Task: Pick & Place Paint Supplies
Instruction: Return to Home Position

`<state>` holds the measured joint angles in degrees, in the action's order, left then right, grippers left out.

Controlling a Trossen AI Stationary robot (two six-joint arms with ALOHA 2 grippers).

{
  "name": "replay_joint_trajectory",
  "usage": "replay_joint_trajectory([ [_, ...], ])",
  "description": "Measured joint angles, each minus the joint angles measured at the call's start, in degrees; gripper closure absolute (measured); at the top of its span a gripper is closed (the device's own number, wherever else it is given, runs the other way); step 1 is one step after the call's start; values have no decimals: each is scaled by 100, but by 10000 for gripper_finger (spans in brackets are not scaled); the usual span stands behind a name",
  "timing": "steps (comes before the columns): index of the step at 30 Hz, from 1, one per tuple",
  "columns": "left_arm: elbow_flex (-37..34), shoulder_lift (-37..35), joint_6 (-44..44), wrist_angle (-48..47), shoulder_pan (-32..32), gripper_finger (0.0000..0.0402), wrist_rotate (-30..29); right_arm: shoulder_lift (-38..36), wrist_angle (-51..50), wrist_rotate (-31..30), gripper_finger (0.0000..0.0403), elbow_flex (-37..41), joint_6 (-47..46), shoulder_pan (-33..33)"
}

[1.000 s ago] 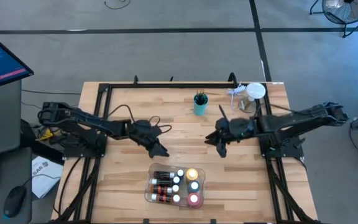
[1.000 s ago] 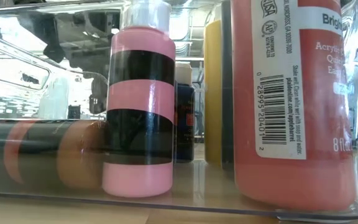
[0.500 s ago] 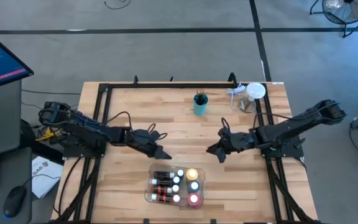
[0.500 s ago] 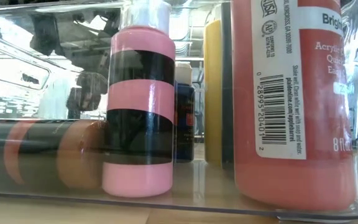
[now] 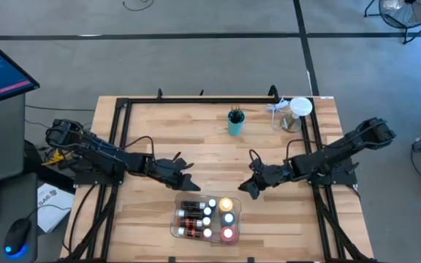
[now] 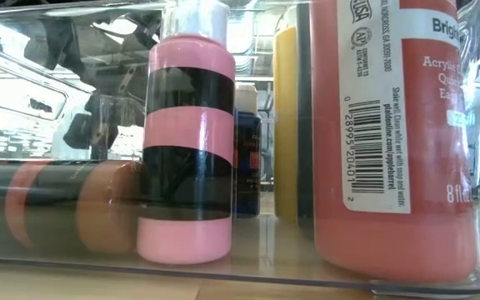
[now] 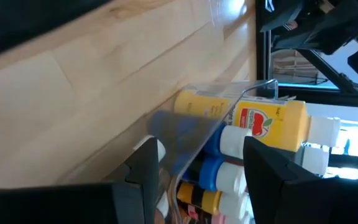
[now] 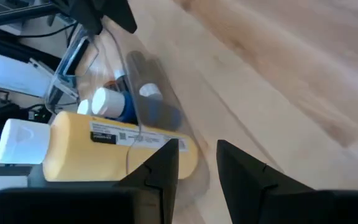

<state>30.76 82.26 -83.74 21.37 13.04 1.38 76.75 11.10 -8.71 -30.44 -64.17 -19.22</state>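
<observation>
Both arms stretch low over the wooden table, reaching in from their own sides toward its middle. The left gripper hangs just far-left of the clear tray, fingers partly open with nothing between them. The right gripper hangs just beyond the tray's far right corner, its fingers parted by a narrower gap and also empty. The tray sits at the table's near edge and holds the paint bottles. The yellow bottle stands at its far right. Brown bottles lie on its left, and a pink black-banded bottle stands beside a large red one. Paint brushes stand in the teal cup on the far side.
</observation>
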Motion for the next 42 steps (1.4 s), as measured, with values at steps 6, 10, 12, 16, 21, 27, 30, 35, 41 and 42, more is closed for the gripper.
replay_joint_trajectory([
  [6, 0, 0, -379, -20, 410, 261, -458, 446, 568, 213, 300, 2, -92, 0],
  [10, 0, 0, -545, -33, 682, 261, -739, 572, 819, 310, 300, -2, -104, -8],
  [12, 0, 0, -618, -37, 782, 261, -853, 597, 870, 317, 300, -2, -104, -30],
  [16, 0, 0, -683, -45, 911, 261, -1039, 612, 883, 412, 300, -2, -98, -64],
  [21, 0, 0, -785, -46, 1015, 261, -1097, 612, 912, 458, 300, -2, -40, -145],
  [27, 0, 0, -863, -44, 1153, 261, -1207, 610, 935, 458, 300, -2, -40, -305],
  [30, 0, 0, -915, -42, 1200, 261, -1219, 610, 935, 457, 300, -2, -41, -395],
  [35, 0, 0, -958, -39, 1234, 261, -1227, 610, 935, 440, 300, -2, -40, -482],
  [41, 0, 0, -960, -30, 1276, 261, -1261, 610, 1087, 442, 300, 7, -1, -518],
  [42, 0, 0, -960, -20, 1282, 261, -1261, 610, 1141, 444, 300, 7, 13, -520],
])
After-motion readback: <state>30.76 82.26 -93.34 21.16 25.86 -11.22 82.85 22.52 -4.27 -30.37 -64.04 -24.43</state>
